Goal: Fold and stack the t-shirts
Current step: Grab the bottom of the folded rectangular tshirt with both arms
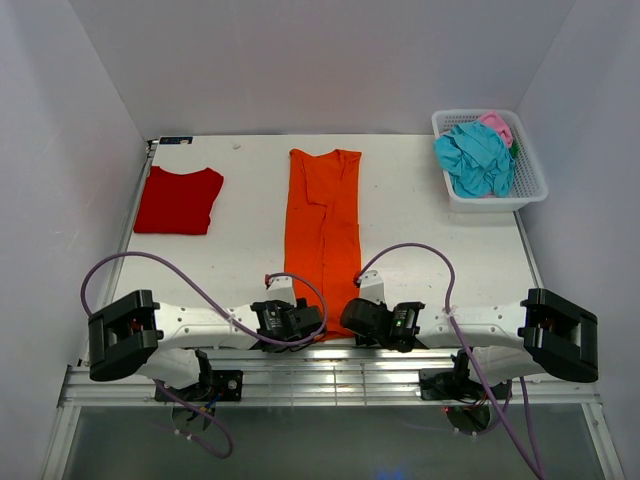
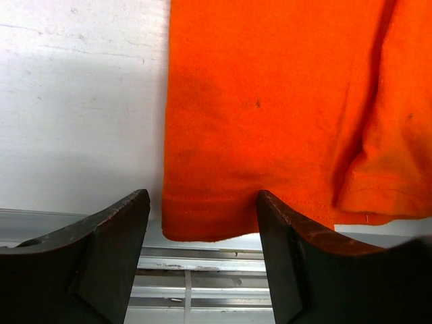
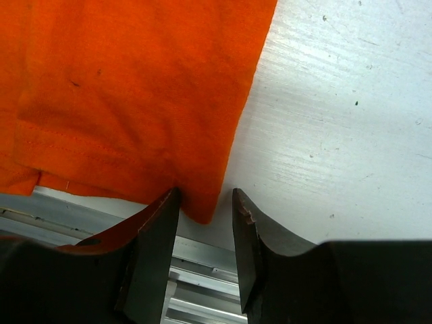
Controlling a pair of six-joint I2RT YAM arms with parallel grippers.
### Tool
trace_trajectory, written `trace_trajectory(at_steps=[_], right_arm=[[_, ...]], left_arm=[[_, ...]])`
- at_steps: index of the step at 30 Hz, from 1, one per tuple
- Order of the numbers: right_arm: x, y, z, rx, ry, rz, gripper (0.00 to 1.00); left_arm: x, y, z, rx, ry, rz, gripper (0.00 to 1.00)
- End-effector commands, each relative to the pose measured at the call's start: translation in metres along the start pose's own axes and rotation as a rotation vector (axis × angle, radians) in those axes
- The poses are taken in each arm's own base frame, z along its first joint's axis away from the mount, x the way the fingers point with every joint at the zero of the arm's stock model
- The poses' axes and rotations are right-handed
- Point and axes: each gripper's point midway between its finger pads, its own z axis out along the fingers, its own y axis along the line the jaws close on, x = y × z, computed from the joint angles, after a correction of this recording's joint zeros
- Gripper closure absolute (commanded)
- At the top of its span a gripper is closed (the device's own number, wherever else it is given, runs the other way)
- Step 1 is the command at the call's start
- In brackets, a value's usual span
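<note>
White table, pale walls: one orange t-shirt lay central, one red t-shirt at ten o'clock, one basket at two. Left gripper and right gripper gaped astride the orange hem.

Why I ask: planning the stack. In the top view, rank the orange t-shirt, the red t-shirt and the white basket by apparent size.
1. orange t-shirt, a long strip.
2. white basket.
3. red t-shirt, folded.
The last two differ clearly, and the basket's raised rim is nearer the camera, so their order is sure.
</note>
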Motion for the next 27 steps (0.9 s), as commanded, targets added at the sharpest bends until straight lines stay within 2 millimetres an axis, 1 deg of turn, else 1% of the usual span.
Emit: trace_trajectory(at_steps=[1,3,4,5,7,8,11,12,15,17,19,21,22,25,27], right_arm=[[0.011,-0.007,0.004,0.02,0.015,0.004,0.57],[0.013,-0.009,0.003,0.025,0.023,0.006,0.59],[0.013,-0.009,0.003,0.025,0.023,0.006,0.59],[0.013,-0.01,0.003,0.028,0.024,0.009,0.64],[0.013,-0.01,0.002,0.028,0.026,0.009,0.69],[0.013,-0.01,0.001,0.028,0.027,0.007,0.78],[0.013,-0.012,0.0,0.04,0.032,0.004,0.89],[0.011,-0.01,0.0,0.039,0.03,0.003,0.9],[0.011,-0.011,0.0,0.048,0.036,-0.002,0.92],[0.011,-0.011,0.0,0.05,0.038,-0.005,0.92],[0.012,-0.01,0.001,0.053,0.041,-0.008,0.92],[0.013,-0.011,0.002,0.058,0.046,-0.012,0.92],[0.013,-0.011,0.002,0.058,0.048,-0.013,0.92],[0.013,-0.01,0.002,0.06,0.05,-0.016,0.92],[0.013,-0.009,0.002,0.059,0.052,-0.02,0.92]], left_arm=[[0.009,0.006,0.008,-0.036,0.019,-0.021,0.26],[0.012,0.008,0.01,-0.047,0.026,-0.017,0.32],[0.012,0.008,0.01,-0.047,0.026,-0.017,0.32],[0.013,0.008,0.011,-0.048,0.028,-0.017,0.39],[0.015,0.009,0.011,-0.05,0.035,-0.012,0.44],[0.014,0.008,0.011,-0.049,0.033,-0.014,0.46],[0.014,0.008,0.011,-0.048,0.033,-0.012,0.68],[0.014,0.008,0.011,-0.049,0.035,-0.008,0.77],[0.013,0.006,0.01,-0.043,0.034,0.0,0.86],[0.012,0.003,0.01,-0.041,0.034,0.009,0.88],[0.012,0.002,0.01,-0.043,0.031,0.02,0.87],[0.011,0.0,0.01,-0.039,0.029,0.025,0.85],[0.011,-0.001,0.01,-0.039,0.029,0.028,0.82],[0.011,-0.004,0.01,-0.037,0.029,0.038,0.81],[0.01,-0.006,0.009,-0.031,0.028,0.039,0.78]])
